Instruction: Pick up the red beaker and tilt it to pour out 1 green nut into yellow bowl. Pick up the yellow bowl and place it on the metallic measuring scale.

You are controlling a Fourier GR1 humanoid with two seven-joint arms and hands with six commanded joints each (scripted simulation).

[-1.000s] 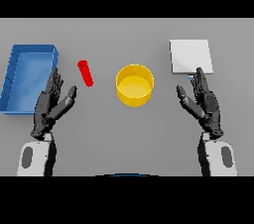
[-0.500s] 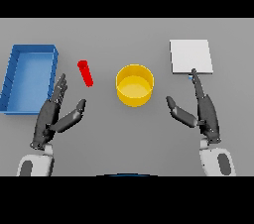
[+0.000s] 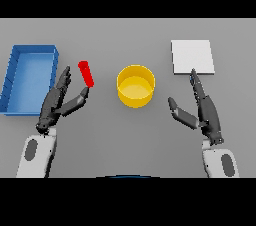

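My left hand [image 3: 60, 101] stands edge-up beside the red beaker [image 3: 86, 73], fingers straight and thumb spread toward the beaker's base, holding nothing. The gap between thumb and fingers faces the beaker, which I judge to be the posture for closing around its lower part; the thumb tip lies just beside the base, and I cannot tell whether it touches.

The red beaker rests on the grey table [image 3: 130, 140], leaning with its top toward the upper left, between the blue tray [image 3: 15, 70] and the yellow bowl [image 3: 135, 85]. The green nut is not visible from here; I take it to be inside the beaker.

The yellow bowl sits upright near the table's middle, mouth open to receive a pour, well apart from either hand. Its position just right of the beaker means only a short carry and tilt should be needed.

The metallic measuring scale [image 3: 192, 56] shows as a pale square plate at the upper right, bare on top, ready for the bowl.

My right hand [image 3: 202, 109] hovers below the scale, fingers extended and thumb spread toward the bowl, empty. I judge it is kept on that side to take the bowl afterwards.
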